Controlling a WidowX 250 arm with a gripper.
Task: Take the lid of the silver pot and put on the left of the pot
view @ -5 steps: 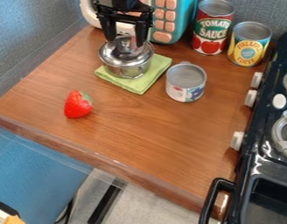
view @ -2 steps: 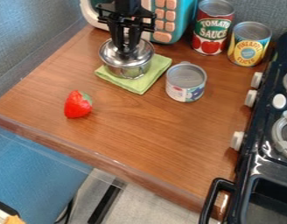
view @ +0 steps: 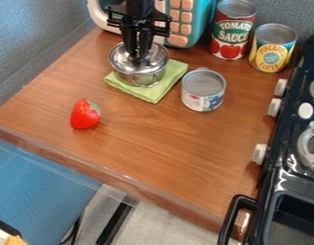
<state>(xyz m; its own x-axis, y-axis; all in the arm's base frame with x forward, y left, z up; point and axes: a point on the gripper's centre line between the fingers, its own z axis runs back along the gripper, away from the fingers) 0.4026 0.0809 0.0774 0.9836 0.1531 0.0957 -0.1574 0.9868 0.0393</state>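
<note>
The black gripper [view: 140,55] hangs from the top edge over the small silver pot, its fingers drawn together on the lid's knob. The shiny round lid [view: 123,60] rests on the pot [view: 139,80], covering its opening. Beneath the pot lies a folded green cloth [view: 155,92] on the brown wooden counter [view: 166,139]. The knob itself is hidden between the fingers.
A strawberry [view: 84,114] lies left and in front of the pot. To the pot's right stands a short can [view: 203,90]; a red can [view: 231,29] and a yellow can [view: 273,48] are behind it. The toy microwave [view: 182,24] is behind the gripper, the black stove [view: 287,158] at right.
The gripper has come down a little onto the lid, and its fingers, apart at first, have closed together. The pot and the lid have hardly moved.
</note>
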